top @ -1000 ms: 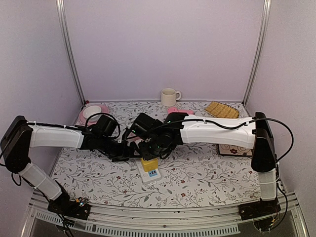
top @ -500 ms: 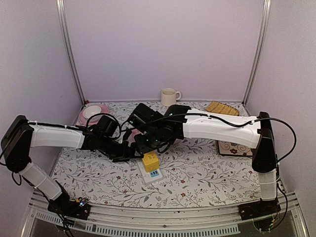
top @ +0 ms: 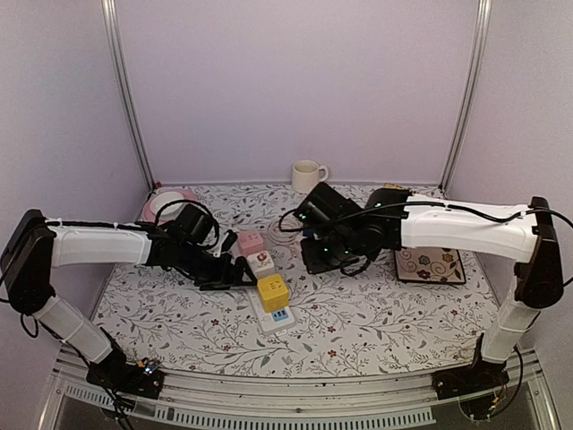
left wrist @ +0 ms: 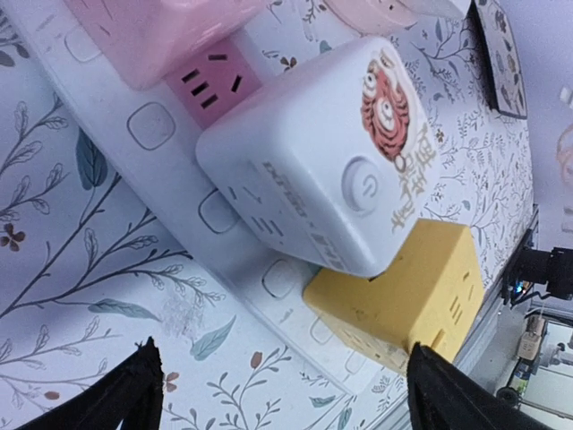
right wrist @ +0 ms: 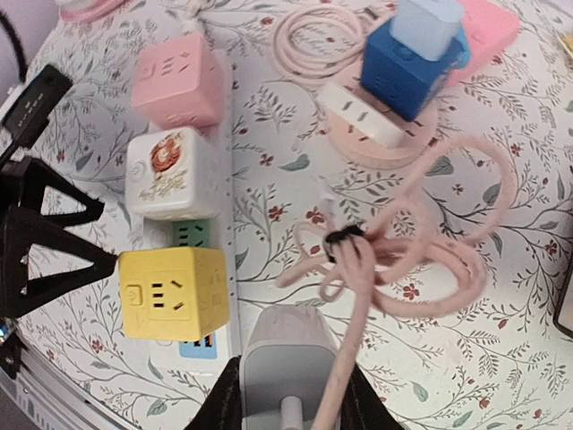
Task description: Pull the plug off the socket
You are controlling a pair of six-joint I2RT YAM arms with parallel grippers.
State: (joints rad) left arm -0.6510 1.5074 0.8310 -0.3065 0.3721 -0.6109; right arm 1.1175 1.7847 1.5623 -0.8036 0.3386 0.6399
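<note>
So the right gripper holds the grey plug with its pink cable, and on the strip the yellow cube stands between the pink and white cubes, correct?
Not quite: the white cube stands in the middle, between the pink cube and the yellow cube, as the right wrist view shows. The right gripper does hold the grey plug with its pink cable.

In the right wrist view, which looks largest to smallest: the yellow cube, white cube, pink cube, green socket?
1. Yellow cube, slightly; it is nearest the camera, so unsure.
2. White cube and pink cube look alike; no ranking.
3. Green socket, only a strip showing.
</note>
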